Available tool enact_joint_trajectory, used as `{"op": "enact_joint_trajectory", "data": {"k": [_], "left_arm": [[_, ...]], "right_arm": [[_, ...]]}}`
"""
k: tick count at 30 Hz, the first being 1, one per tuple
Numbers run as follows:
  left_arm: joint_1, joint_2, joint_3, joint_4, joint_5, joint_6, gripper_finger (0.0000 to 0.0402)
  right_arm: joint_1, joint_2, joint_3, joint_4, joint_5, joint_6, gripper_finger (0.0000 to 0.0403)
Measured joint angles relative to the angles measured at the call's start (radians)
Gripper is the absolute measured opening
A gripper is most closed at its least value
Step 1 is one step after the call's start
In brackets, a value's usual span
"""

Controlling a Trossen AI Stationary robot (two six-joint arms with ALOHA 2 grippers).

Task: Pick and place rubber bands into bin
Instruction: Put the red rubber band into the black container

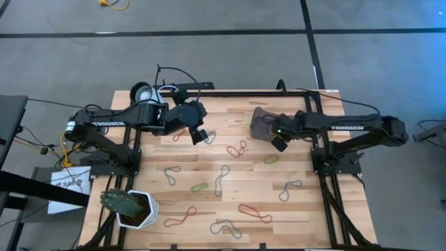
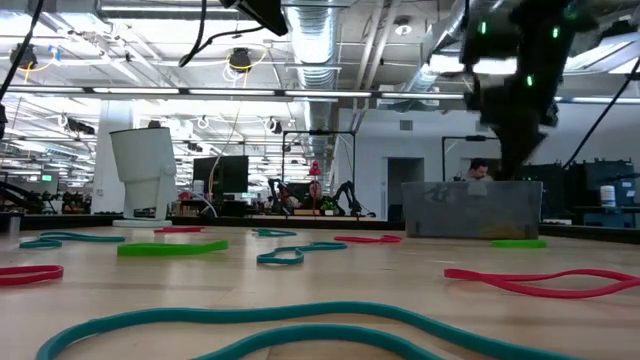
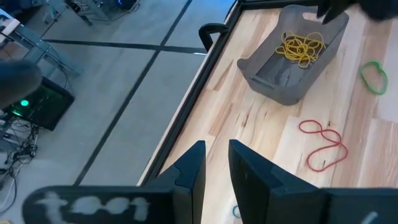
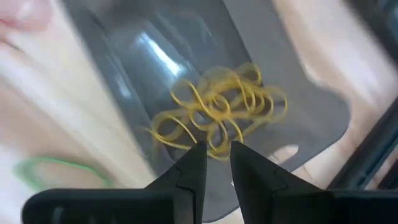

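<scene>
Right gripper (image 4: 216,163) — fingers slightly parted, seemingly empty — hovers over yellow rubber bands (image 4: 217,112) in bin (image 4: 311,124).

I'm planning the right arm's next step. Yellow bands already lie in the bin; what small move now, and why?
Probably lift the right gripper away from the bin: nothing shows between its fingers, the yellow bands lie inside, and a green band waits nearby on the table.
</scene>
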State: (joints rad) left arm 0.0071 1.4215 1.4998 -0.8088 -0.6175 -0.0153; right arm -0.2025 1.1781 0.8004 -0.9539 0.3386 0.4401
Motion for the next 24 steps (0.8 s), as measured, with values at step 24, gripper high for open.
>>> {"op": "enact_joint_trajectory", "data": {"k": [24], "left_arm": [[-0.180, -0.838, -0.735, 0.061, -0.001, -0.469, 0.0062]], "right_arm": [[0.515, -0.664, -0.519, 0.908, 0.085, -0.264, 0.0066]]}}
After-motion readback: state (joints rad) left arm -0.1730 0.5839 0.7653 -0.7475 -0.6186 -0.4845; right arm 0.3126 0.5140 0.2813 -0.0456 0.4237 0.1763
